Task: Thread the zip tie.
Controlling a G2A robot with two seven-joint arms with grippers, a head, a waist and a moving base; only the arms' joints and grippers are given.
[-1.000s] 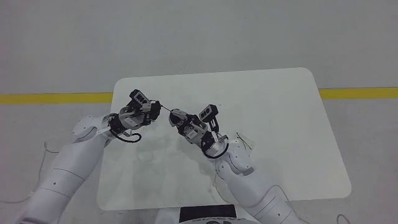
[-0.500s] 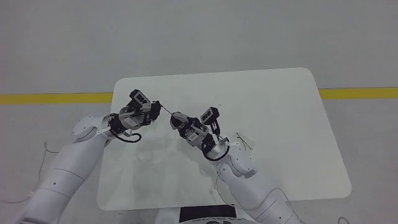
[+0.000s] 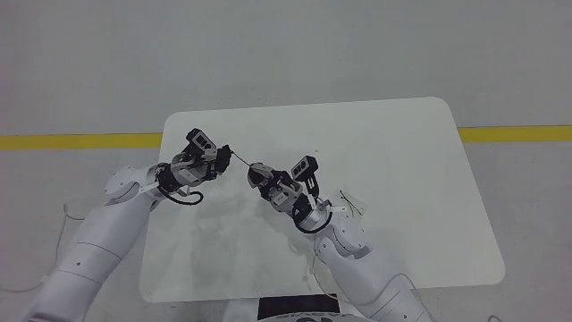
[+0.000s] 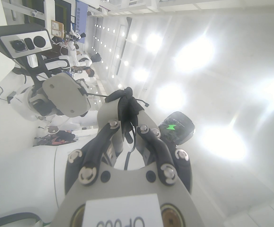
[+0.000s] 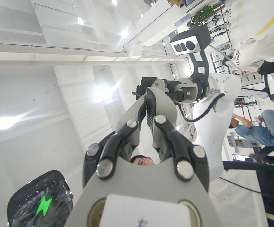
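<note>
The zip tie (image 3: 239, 159) hangs in the air near the tabletop's (image 3: 402, 188) left edge. We see the left gripper (image 3: 219, 155) pinch one end with its fingers, and the right gripper (image 3: 255, 174) the other. It looks light and bendy, so we'd hold it near the tip.

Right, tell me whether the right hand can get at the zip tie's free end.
Probably yes. The left hand holds the zip tie above the table, its thin end sticking out toward the right hand, whose shut fingers meet the tip and seem to pinch it; nothing lies between.
</note>
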